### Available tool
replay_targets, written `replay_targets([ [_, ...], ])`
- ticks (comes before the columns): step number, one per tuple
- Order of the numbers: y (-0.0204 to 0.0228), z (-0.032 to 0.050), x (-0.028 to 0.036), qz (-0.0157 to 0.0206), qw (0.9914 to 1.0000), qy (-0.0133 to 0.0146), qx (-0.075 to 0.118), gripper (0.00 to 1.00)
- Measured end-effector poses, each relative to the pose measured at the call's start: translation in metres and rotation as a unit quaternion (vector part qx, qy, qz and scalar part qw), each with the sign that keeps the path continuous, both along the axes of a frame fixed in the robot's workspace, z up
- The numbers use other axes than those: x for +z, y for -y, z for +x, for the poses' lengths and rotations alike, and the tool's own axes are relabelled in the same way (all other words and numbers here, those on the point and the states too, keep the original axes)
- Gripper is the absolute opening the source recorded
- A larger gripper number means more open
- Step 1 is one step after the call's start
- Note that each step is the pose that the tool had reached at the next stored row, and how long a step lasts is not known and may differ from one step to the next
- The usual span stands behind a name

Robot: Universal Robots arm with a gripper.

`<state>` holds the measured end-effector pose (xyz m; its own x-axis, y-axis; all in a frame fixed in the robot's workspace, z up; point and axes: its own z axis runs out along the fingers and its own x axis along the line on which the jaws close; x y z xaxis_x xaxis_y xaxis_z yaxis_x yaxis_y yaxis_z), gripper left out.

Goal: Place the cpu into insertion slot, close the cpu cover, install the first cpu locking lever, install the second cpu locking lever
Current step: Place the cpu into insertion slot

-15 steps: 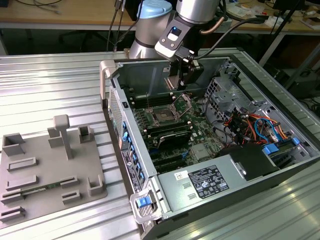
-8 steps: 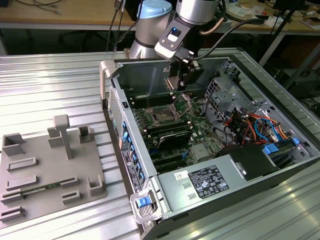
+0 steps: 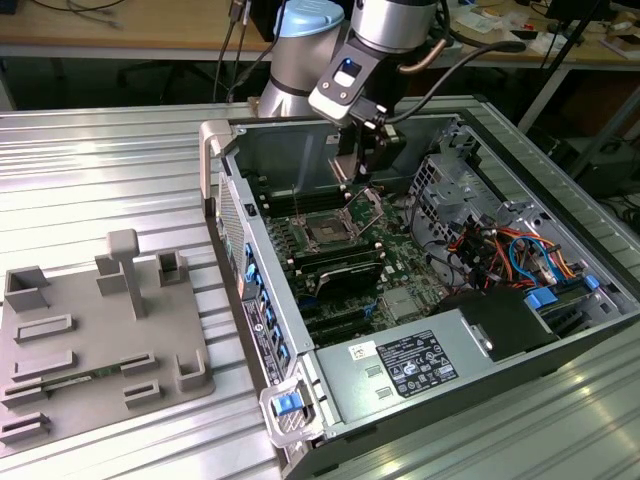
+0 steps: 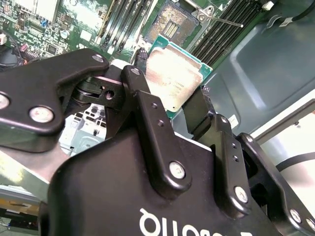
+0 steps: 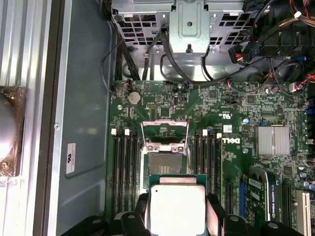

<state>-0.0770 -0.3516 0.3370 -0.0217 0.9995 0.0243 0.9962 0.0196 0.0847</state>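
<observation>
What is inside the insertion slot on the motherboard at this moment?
Only its bare contact grid: the insertion slot is empty, with the cpu cover swung open. The cpu, held in the pincer, hides one edge of the slot in the first wrist view.

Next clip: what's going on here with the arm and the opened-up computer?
The robot arm's end effector is shut on the cpu, gripping it by its edges with the silver metal top facing the wrist cameras. It hovers inside the open computer case, above the motherboard. The insertion slot is bare and the cpu cover is swung open next to it. The cpu is held clear of the slot and is not yet seated.
</observation>
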Motion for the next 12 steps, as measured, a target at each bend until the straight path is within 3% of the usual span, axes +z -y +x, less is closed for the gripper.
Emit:
replay_targets([
  [12, 0.0000, 0.0000, -0.0084, 0.0000, 1.00000, -0.0004, 0.000, 0.55],
])
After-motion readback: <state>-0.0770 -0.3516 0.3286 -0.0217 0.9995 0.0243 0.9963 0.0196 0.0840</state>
